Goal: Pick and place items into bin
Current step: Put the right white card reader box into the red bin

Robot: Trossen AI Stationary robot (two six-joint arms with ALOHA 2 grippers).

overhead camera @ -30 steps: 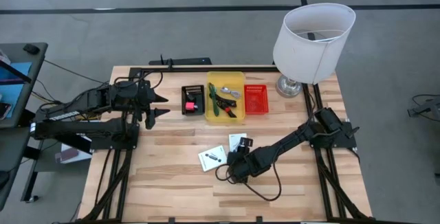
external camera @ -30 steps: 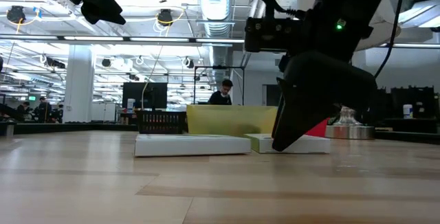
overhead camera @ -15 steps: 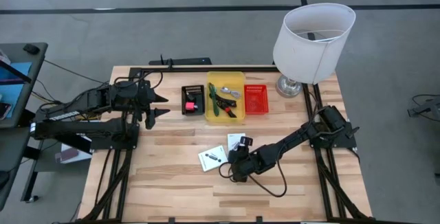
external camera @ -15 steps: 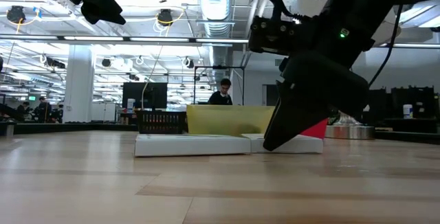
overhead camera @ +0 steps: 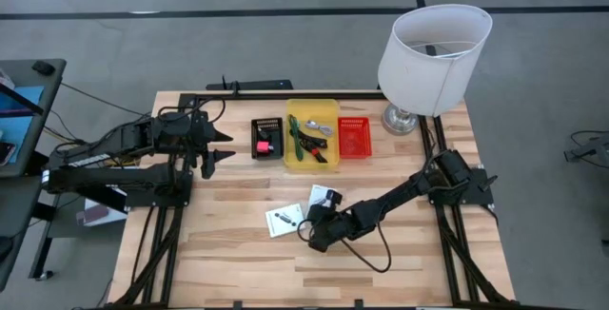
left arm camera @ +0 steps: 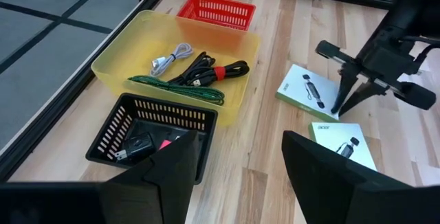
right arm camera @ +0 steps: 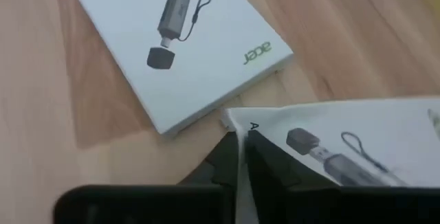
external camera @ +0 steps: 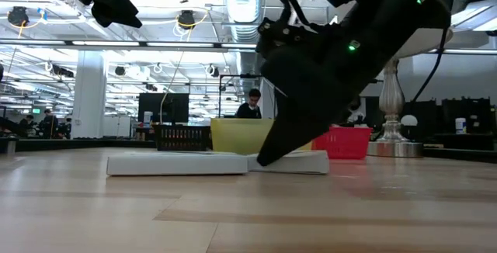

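Pale wooden table (overhead camera: 238, 262) on a dark frame, grey floor all round it; the low view looks across into a big hall with ceiling lights, pipes and a person (external camera: 250, 104) seated far behind the bins.

The landmark is the yellow bin (overhead camera: 311, 134) at the table's back edge. Three bins in a row: a black basket (overhead camera: 266, 138) just to its left, the yellow one, a red basket (overhead camera: 354, 137) just to its right. The white lamp (overhead camera: 433, 55) stands beyond the red basket, at the back right corner.

Inside the yellow bin — a green cable (left arm camera: 180, 89), a red-and-black cable (left arm camera: 213, 73) and a small silver cable (left arm camera: 170, 57), one of each, all lying roughly along the bin's length. A tiny pink-red cube (overhead camera: 264, 145) sits in the black basket.

Two thin white boxes are out on the wood in front of the yellow bin. One box (overhead camera: 283, 221) lies flat, towards the front left, long axis slanted. The second box (overhead camera: 324, 197) sits nearer the bin, also flat on the table.

Right gripper (overhead camera: 318, 225) is down at that second box, its fingers (right arm camera: 227, 157) pinched onto the box's edge, as the right wrist view shows. Left gripper (overhead camera: 222, 147) hangs above the table left of the black basket, fingers (left arm camera: 165, 176) spread wide, holding nothing.
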